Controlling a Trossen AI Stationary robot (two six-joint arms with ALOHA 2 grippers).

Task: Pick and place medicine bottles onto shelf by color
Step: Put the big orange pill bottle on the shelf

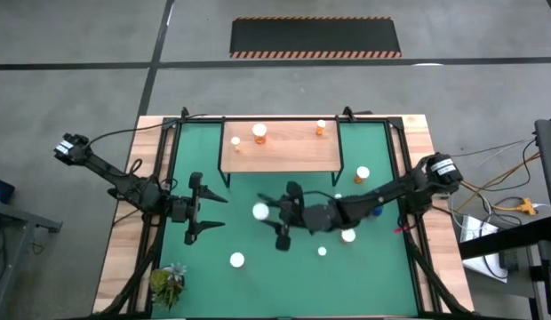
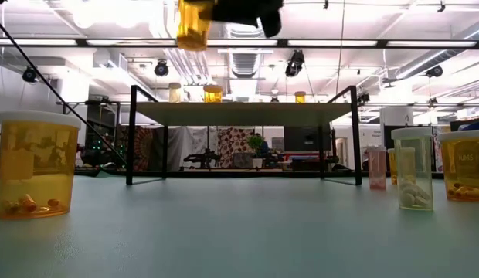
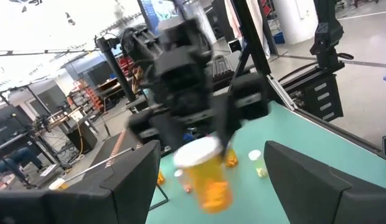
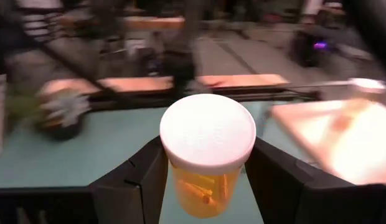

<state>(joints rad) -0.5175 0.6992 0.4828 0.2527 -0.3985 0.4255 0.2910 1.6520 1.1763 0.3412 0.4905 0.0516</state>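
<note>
Orange bottle (image 4: 207, 163) between right fingers (image 4: 134, 186).

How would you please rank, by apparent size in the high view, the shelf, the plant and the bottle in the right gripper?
1. Shelf, clearly largest.
2. Plant.
3. Bottle held in the right gripper, smallest; only its white cap shows.

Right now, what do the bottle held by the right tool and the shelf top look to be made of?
The orange cylindrical bottle with the white round cap, clamped in the right tool, looks like translucent glossy plastic: its contents show through the wall. Its cap looks like matte opaque plastic. The low light-wood shelf board looks like pale smooth wood or laminate; its thin black legs look like metal.
</note>
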